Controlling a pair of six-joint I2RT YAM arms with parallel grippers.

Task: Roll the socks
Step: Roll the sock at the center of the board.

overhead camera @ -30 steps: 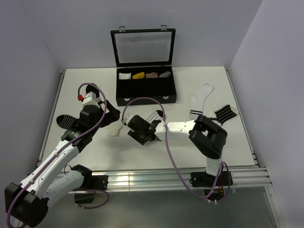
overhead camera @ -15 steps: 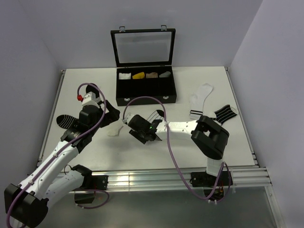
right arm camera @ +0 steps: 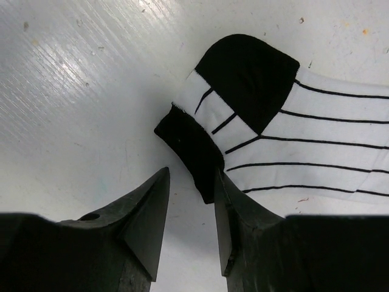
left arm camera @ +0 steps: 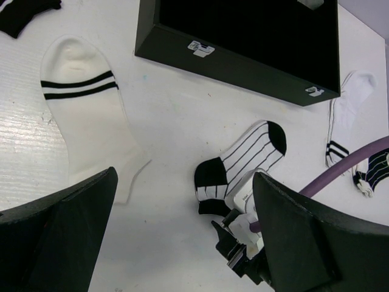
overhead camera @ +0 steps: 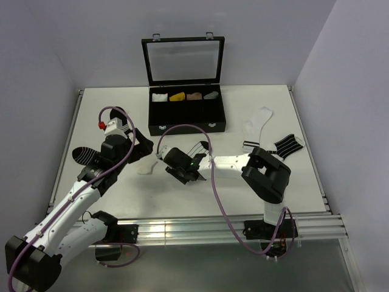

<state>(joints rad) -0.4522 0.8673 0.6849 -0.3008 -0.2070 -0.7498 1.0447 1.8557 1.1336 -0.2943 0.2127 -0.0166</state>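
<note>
Right wrist: right end effector (right arm camera: 191, 174) part-open astride striped sock (right arm camera: 304, 143) cuff, toe cropped; left end effector (left arm camera: 185, 176) open.

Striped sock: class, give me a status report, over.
Left gripper open, by banded sock. Right gripper open, jaws at black cuff of striped sock. Both flat, unrolled. Nothing in the way.

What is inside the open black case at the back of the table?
The case holds four small bundles in its back row: white, yellow, tan and grey. The front row shows only black; anything dark there cannot be made out.
</note>
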